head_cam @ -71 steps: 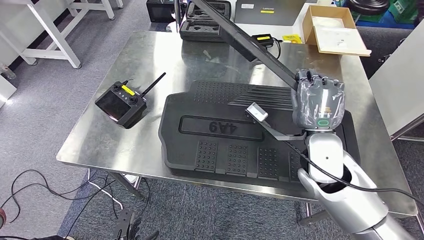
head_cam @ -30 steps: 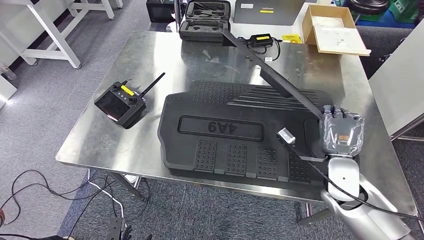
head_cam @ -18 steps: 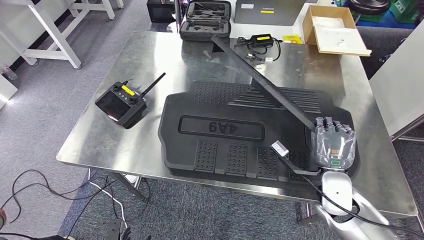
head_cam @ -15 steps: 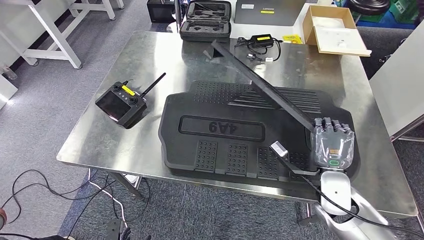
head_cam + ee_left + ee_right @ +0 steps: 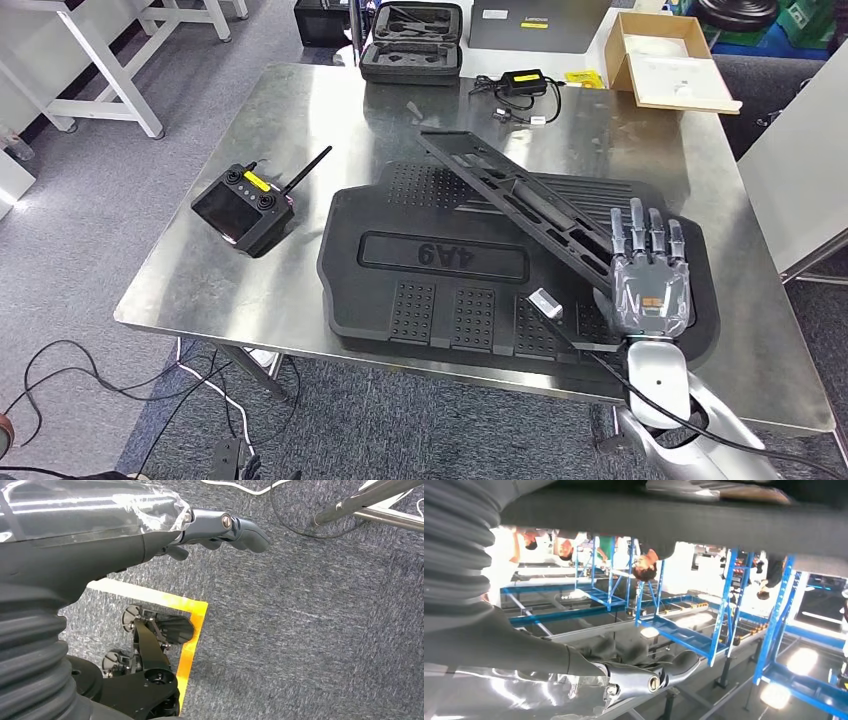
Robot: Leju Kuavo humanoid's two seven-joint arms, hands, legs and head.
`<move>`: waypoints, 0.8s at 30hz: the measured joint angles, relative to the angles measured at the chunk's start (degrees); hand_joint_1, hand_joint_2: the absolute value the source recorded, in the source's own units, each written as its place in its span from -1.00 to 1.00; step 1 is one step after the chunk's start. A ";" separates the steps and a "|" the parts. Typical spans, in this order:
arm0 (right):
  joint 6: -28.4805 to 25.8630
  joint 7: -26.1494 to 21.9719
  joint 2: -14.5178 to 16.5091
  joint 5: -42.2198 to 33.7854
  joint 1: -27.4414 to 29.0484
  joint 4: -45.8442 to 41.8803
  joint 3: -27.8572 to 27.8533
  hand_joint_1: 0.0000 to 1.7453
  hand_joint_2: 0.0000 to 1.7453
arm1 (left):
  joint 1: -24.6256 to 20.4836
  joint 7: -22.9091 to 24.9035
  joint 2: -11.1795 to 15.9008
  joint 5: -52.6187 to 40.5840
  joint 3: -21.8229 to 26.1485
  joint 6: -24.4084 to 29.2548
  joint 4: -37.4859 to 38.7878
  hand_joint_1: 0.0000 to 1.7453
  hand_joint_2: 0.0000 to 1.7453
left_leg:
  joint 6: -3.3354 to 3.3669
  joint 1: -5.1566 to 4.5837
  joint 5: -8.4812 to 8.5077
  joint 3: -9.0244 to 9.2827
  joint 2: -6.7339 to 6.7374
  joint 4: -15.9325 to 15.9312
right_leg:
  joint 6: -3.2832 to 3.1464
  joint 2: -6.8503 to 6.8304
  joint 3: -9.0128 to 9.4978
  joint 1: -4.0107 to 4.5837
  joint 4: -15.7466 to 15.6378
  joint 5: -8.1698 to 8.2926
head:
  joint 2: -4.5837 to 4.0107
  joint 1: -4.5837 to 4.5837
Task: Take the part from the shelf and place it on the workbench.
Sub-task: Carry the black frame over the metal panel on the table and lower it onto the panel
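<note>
One long black ribbed plastic part (image 5: 520,205) laid tilted on big black moulded panel (image 5: 450,265), right hand (image 5: 648,280) spread flat lower right, apparently released.

Near end of the long part (image 5: 520,205) behind right hand (image 5: 648,280).

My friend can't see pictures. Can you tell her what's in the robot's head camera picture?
The robot's right hand, fingers spread, rests by a long black part lying tilted on a big black mat on a steel workbench. A black remote controller sits beside the mat.
</note>
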 joint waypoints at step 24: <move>20.33 -15.62 -0.22 -41.61 -1.64 -16.07 -1.16 -1.00 -1.00 | -0.03 -1.98 0.39 1.60 -1.38 -4.36 0.94 -1.00 1.00 | 0.00 0.00 0.00 0.04 0.02 0.00 | 0.01 0.01 0.04 -0.01 -0.01 -0.01 | 0.00 -0.03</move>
